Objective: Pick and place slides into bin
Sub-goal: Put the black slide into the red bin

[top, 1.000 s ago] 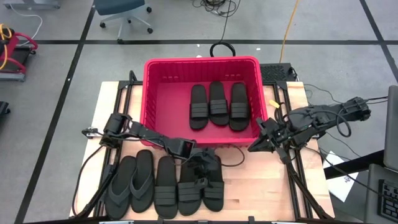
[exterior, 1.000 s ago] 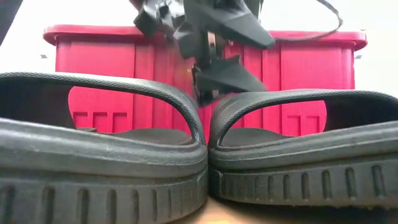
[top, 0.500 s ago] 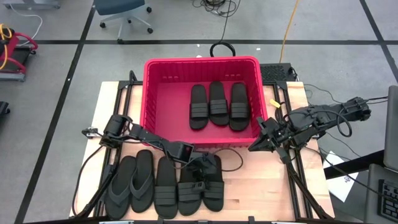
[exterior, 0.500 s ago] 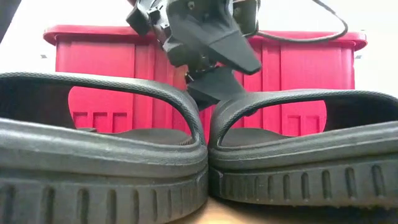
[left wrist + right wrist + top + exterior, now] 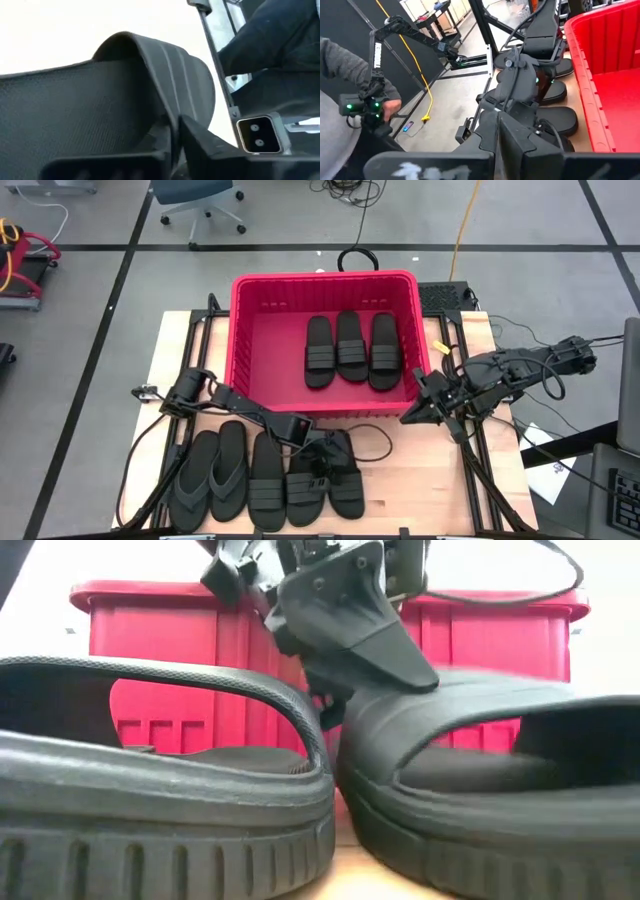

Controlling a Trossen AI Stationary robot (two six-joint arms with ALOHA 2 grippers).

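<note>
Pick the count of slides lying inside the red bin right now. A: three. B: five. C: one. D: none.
A: the high view shows three slides side by side on the floor of the bin, with three more and two flip-flops on the table in front of it.

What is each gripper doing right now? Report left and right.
Left gripper: shut on the rightmost slide in the front row.
Right gripper: shut, empty, beside the bin.
</note>
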